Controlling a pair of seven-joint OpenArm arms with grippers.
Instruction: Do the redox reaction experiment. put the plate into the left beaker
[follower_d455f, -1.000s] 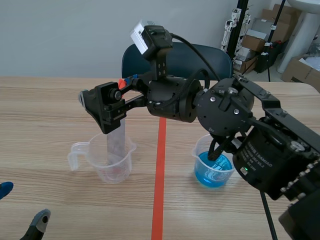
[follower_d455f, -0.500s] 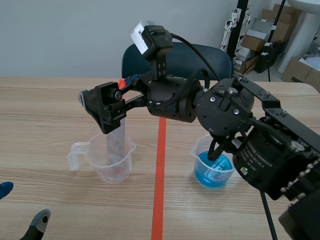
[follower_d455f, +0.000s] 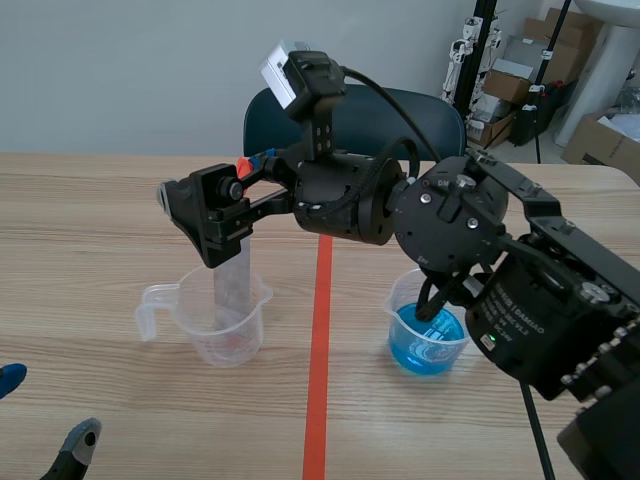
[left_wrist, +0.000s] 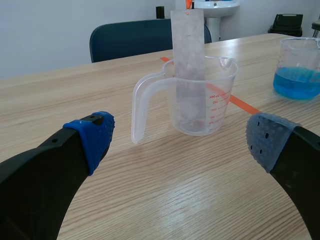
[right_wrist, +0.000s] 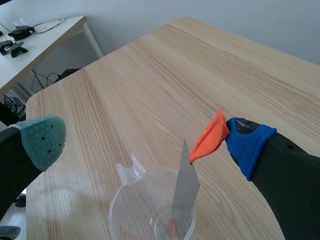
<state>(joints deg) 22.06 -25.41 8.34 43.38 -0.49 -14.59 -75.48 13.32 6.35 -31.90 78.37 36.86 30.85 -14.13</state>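
A grey metal plate (follower_d455f: 232, 285) stands tilted inside the clear left beaker (follower_d455f: 215, 325), its top sticking out above the rim. My right gripper (follower_d455f: 205, 185) reaches over from the right and hangs open just above the plate's top end. In the right wrist view the plate (right_wrist: 185, 195) stands free in the beaker (right_wrist: 125, 200), between and below the spread fingers of my right gripper (right_wrist: 145, 140); an orange tab on the plate's top end touches the blue pad. My left gripper (left_wrist: 182, 140) is open and low, with the beaker (left_wrist: 200, 100) and plate (left_wrist: 189, 60) ahead of it.
A second beaker (follower_d455f: 428, 325) with blue liquid stands right of the red tape line (follower_d455f: 318, 380), under the right arm. A dark blue chair (follower_d455f: 262, 118) is behind the table, and boxes (follower_d455f: 520, 70) are at the back right.
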